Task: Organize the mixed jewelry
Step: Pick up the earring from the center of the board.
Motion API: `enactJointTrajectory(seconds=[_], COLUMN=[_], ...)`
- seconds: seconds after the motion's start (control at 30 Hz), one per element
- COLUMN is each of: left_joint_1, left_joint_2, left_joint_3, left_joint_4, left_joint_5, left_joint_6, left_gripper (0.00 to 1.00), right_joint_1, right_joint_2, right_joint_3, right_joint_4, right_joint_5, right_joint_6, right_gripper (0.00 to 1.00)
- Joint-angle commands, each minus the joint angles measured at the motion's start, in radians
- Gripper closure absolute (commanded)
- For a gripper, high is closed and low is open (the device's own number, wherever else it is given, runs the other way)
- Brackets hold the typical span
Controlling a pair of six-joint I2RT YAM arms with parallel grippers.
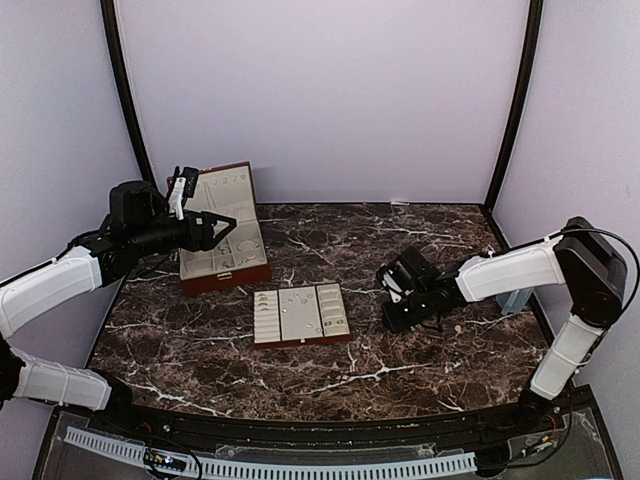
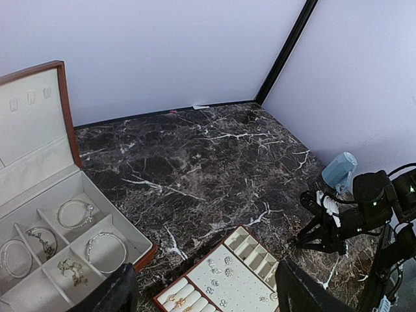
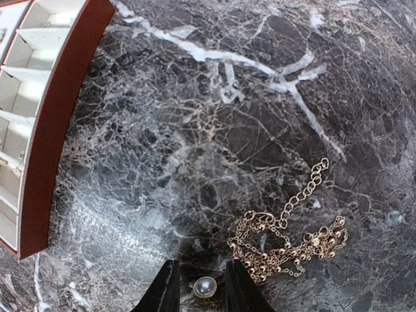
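Plainly the stud (image 3: 205,286), lying on the table (image 3: 195,130) just beside a limp chain (image 3: 286,237), looks tiny, light and apt to skid, so the right gripper (image 3: 201,272), jaws narrow astride it, should pinch its round rim, while the left gripper (image 2: 205,276) hangs wide, empty.

top external: high behind both arm bases, looks down and forward over the whole table (image 1: 420,350) | left wrist: raised at left rear, faces across toward the right arm (image 2: 364,208), mid-range | right wrist: behind the right gripper (image 3: 201,268), very near, steeply down on the marble | shared: slotted tray (image 1: 300,341) shows in all three
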Motion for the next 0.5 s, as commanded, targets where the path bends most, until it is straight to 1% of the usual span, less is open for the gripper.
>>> enactJointTrajectory(seconds=[0.0,0.47], left_joint_1=[0.005,0.005], left_joint_2=[-0.001,0.002], left_joint_3=[-0.013,-0.013], left_joint_4=[0.027,0.030], left_joint_5=[0.017,0.023], left_joint_6=[-0.008,-0.011], left_gripper=[0.24,0.24], right_joint_1=[0.015,0.025], right_joint_2=[0.011,0.029], right_joint_3=[0.027,0.053], right_joint_4=[-0.036,-0.079], right_joint_5=[0.007,0.029], right_joint_6=[-0.033,-0.068], right_gripper=[0.75,0.80])
